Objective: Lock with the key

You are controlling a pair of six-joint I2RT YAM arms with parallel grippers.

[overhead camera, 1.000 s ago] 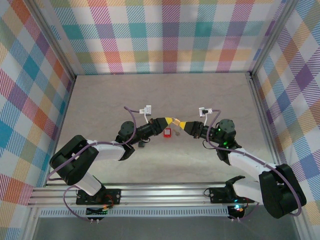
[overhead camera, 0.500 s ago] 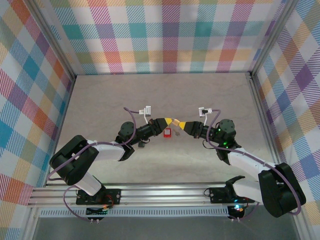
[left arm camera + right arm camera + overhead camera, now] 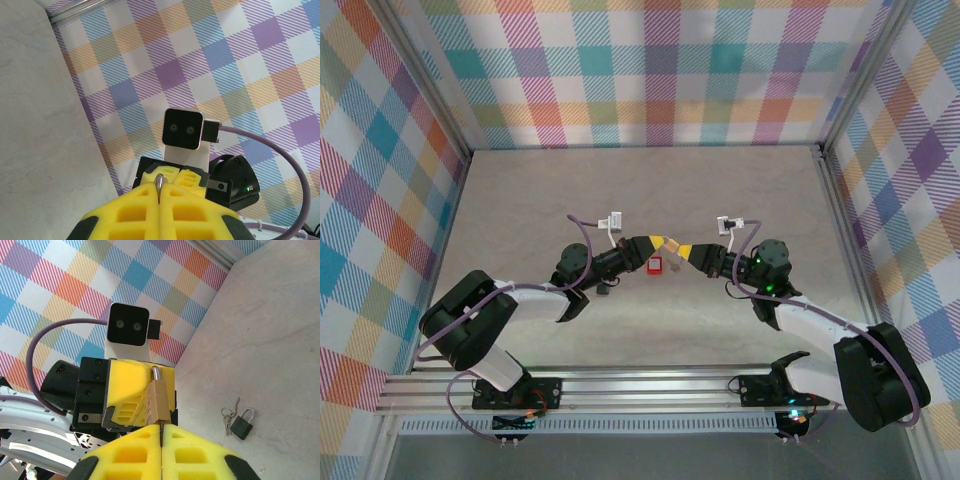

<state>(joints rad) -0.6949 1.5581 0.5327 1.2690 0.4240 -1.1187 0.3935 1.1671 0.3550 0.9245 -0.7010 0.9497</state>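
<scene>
A brass padlock (image 3: 161,401) hangs in the air between the two grippers at mid-table (image 3: 672,246). My left gripper (image 3: 160,192) is shut on its silver shackle (image 3: 159,182), which pokes out between the yellow fingers. My right gripper (image 3: 161,429) faces it from the other side and is shut on the key. The key shows as a thin dark sliver (image 3: 161,426) running from the closed fingers into the padlock's base; the remainder of it is hidden. In the top view the left gripper (image 3: 663,243) and right gripper (image 3: 682,250) almost meet tip to tip.
A dark padlock (image 3: 244,423) with a small ring of keys (image 3: 229,415) lies on the grey table beside the arms. A small red object (image 3: 656,265) lies just under the grippers. Checked walls enclose the table (image 3: 640,180) on three sides.
The right gripper's jaws have closed tight. Both arms stay almost where they were, tips together over the middle of the table.
</scene>
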